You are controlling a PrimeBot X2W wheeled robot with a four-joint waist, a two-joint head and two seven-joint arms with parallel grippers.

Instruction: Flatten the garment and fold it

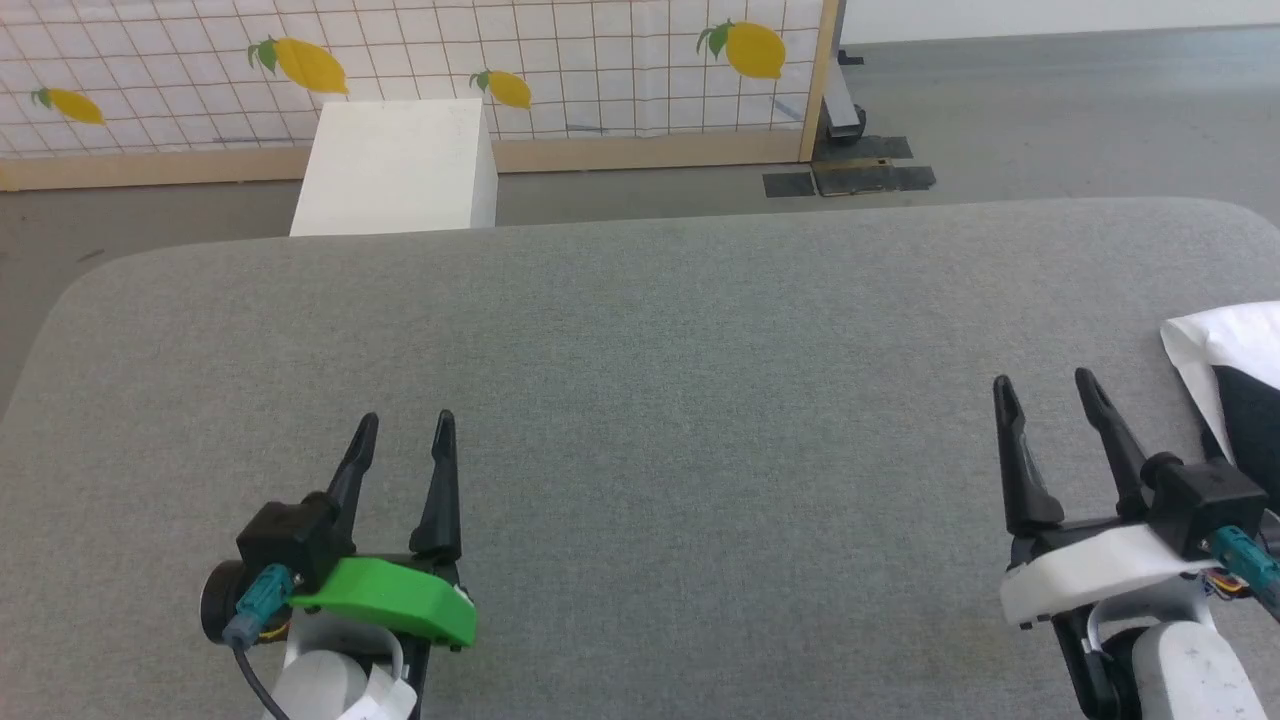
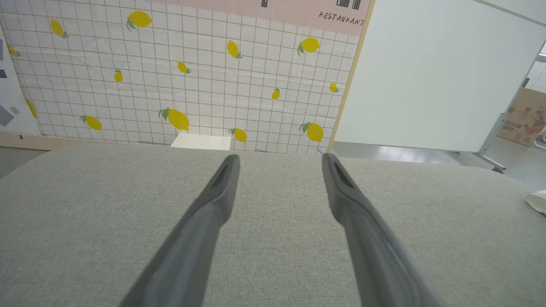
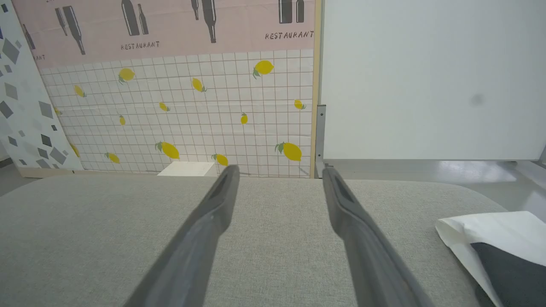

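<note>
**Garment at the table's right edge, both grippers open and empty**

The grey fabric-covered table [image 1: 640, 320] takes up most of the head view. We see its two far corners rounded; its near edge and right side run out of frame. A broad stretch of grey cloth lies between the two arms and runs on to the far edge.

Beyond that edge stands a lemon-print tiled partition [image 1: 600, 60] in a wooden frame, with its top cut off here. The wrist views show a pink band above it lettered RESTAURANT.

The garment [image 1: 1225, 345] lies at the table's right side. We make out only a white corner and a black patch, and the frame cuts off the rest. We cannot tell how it is laid. The right wrist view shows it [image 3: 490, 230] low and to the right of the fingers. The left wrist view catches a small white scrap of it [image 2: 538, 201] at the far right.

A white box [image 1: 400, 165] stands against the partition, toward the robot's left. The table's far edge hides its base.

The right gripper [image 1: 1043, 380] has its fingers spread wide and holds nothing. Its tips are just left of the garment's white corner and apart from it. The left gripper [image 1: 406, 418] is likewise spread wide with nothing in it, well apart from the garment across the table.
</note>
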